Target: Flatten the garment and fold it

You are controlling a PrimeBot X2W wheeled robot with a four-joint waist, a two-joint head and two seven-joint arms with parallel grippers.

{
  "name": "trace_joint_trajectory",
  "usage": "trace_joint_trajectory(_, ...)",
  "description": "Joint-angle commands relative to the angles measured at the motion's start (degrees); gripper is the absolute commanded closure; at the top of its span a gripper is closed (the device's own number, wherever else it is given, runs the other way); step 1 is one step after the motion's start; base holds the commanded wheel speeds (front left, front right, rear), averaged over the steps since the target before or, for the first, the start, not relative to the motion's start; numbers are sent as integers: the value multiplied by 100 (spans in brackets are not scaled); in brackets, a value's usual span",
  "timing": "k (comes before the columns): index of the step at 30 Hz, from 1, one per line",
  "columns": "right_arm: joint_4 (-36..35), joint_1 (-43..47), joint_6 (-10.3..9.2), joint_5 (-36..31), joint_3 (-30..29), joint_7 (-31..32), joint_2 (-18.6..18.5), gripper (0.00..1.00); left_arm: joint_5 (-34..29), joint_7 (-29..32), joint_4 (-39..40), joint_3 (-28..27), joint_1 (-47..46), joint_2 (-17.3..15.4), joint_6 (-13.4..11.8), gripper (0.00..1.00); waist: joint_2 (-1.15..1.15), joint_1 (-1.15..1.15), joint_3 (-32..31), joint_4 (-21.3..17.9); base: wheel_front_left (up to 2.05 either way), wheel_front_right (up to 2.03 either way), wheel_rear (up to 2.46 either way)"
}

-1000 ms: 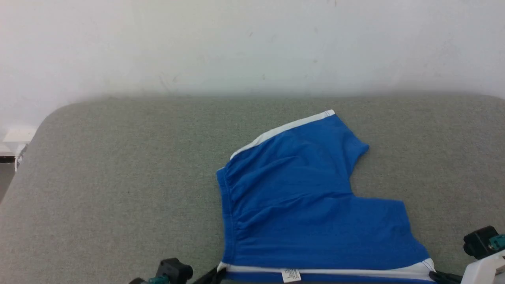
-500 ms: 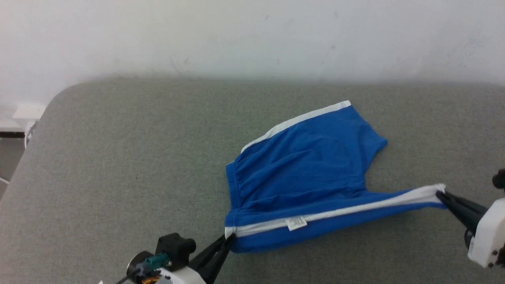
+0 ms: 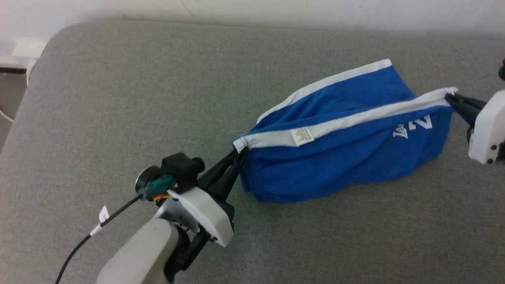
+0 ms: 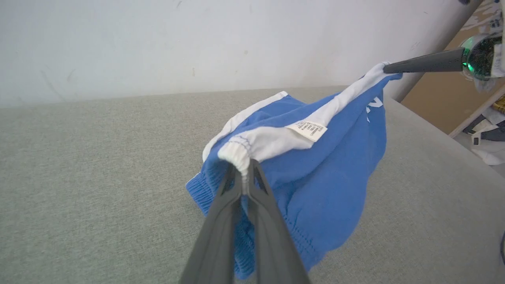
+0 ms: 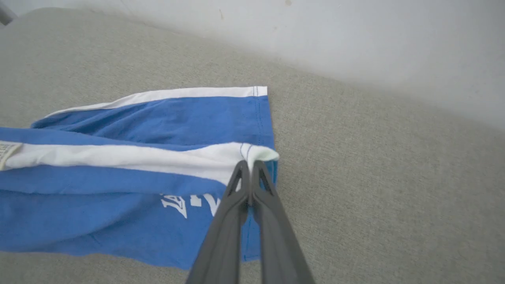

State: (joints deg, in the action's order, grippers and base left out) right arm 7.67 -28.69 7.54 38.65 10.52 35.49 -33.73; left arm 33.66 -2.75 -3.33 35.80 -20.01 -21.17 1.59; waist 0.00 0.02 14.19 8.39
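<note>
Garment point(image 3: 335, 169) hangs by its white edge point(image 3: 347, 120), left claw point(image 3: 240, 153) to right claw point(image 3: 449, 96).

A grey woven-fabric surface point(image 3: 118, 98) with a rounded corner lies flat and meets a white wall point(image 4: 158, 39) marked with faint scuffs. Past the surface's edge in the left wrist view stand a brown panel point(image 4: 438, 94) and a pale slat point(image 4: 475, 114), with blurred white and dark items point(image 4: 487, 146) beside them.
</note>
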Motion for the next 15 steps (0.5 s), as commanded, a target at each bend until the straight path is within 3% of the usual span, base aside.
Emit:
trace_joint_trajectory(1, 253, -445, -5, -169, 141, 117, 45, 100, -83, -30, -188, 12, -298, 125, 72, 100, 0, -2, 599, 365, 0, 0, 0)
trace_joint_trajectory(11, 1657, -2260, -5, -1091, 1239, 182, -94, 100, -195, -368, -1194, 35, -1428, 728, 211, 100, 0, -2, 1328, 621, 0, 0, 0)
trace_joint_trajectory(15, 2124, -2621, -5, -1250, 1386, -14, -19, 100, -189, -497, -1467, 55, -1619, 875, 257, 100, 0, -2, 1422, 665, 0, 0, 0)
